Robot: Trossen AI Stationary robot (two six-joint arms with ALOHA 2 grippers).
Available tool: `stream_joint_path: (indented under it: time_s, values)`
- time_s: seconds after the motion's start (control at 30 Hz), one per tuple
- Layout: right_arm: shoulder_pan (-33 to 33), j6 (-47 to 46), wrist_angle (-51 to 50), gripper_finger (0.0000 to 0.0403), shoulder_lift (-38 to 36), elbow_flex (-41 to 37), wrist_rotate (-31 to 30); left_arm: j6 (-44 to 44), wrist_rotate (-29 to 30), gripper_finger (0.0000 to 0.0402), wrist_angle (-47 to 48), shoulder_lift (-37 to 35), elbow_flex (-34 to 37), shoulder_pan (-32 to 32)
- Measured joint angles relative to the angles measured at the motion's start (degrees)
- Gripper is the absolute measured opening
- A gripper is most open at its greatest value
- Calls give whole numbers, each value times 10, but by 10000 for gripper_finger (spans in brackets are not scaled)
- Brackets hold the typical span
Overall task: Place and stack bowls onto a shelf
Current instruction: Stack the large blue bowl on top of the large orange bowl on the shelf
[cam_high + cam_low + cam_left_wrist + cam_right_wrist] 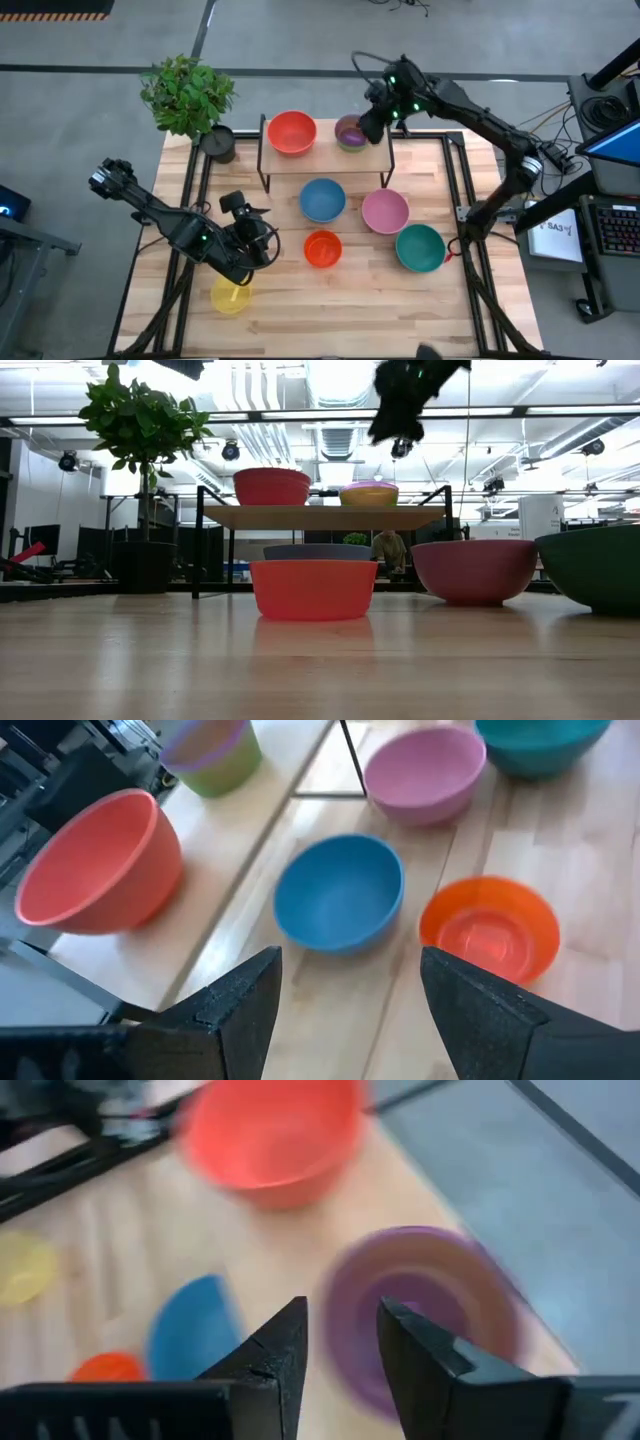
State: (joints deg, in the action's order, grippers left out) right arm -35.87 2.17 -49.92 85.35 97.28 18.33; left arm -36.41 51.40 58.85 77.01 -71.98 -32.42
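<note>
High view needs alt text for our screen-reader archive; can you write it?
The right gripper hovers beside a purple bowl nested in a green one on the shelf, next to the red bowl. Blue, pink, teal, orange and yellow bowls sit on the table; the left gripper moves nearby.

The high view looks straight down on the desk [300, 320]; the low view faces level across it. Both wrist views look forward closely, sharing the red bowl [95, 865] with them.

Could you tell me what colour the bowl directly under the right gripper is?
Purple bowl, nested in a green one; high view shows it best.
</note>
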Motion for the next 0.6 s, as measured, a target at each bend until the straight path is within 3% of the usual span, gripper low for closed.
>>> stream_joint_path:
  time_s: [0.2,0.4,0.6]
  values:
    - [110,-41,65,98,-122,-124,-4,26,-20,223,-40,23,34,9]
    - [231,-108,197,98,-247,-286,-12,134,-106,211,-142,56,34,51]
    - [339,-133,313,98,-320,-413,-92,251,-183,199,-213,86,35,104]
